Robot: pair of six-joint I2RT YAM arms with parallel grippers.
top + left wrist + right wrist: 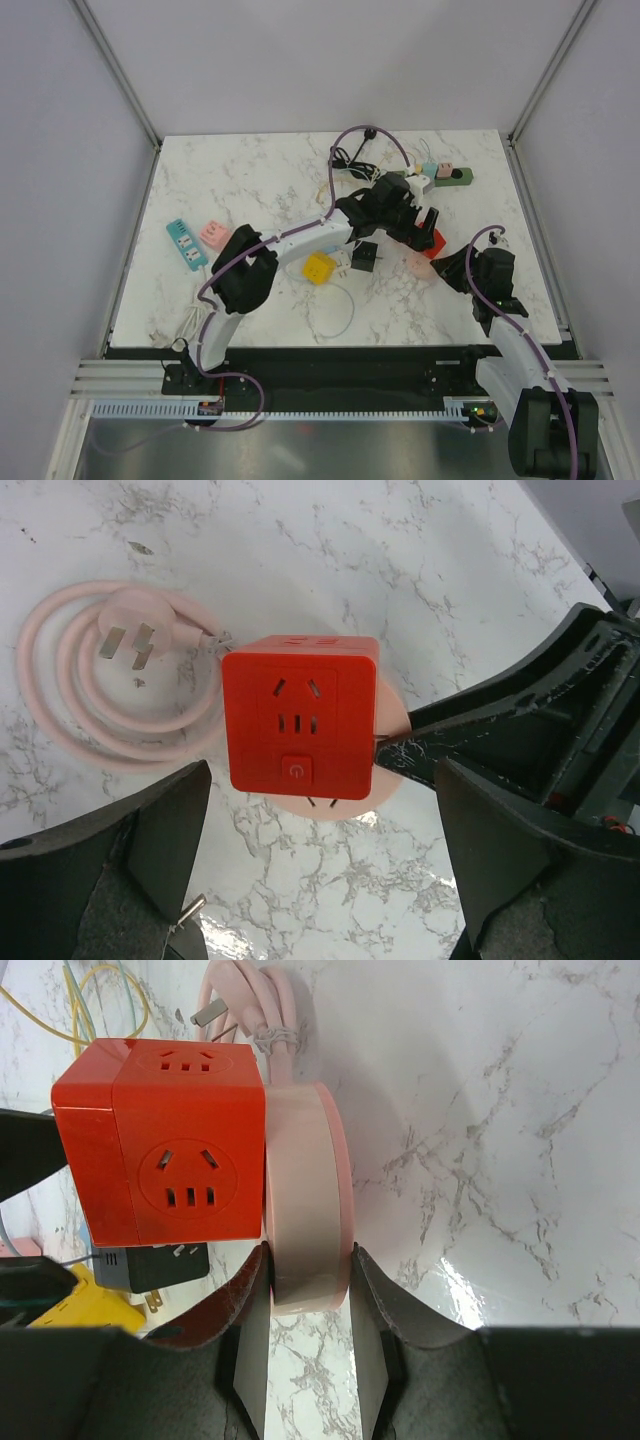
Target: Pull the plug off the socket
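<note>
The right gripper (310, 1295) is clamped on the rim of the pink round socket (305, 1190), holding it tilted above the marble table (260, 180) right of centre. The red cube adapter (298, 715) sits plugged into it. The left gripper (320, 810) hovers wide open over the cube, holding nothing. The step looks like closing on the cube. Next comes squeezing its sides and pulling straight off. The coiled pink cord (100, 670), a black adapter (165, 1265) and a yellow cube (85, 1305) crowd nearby.
</note>
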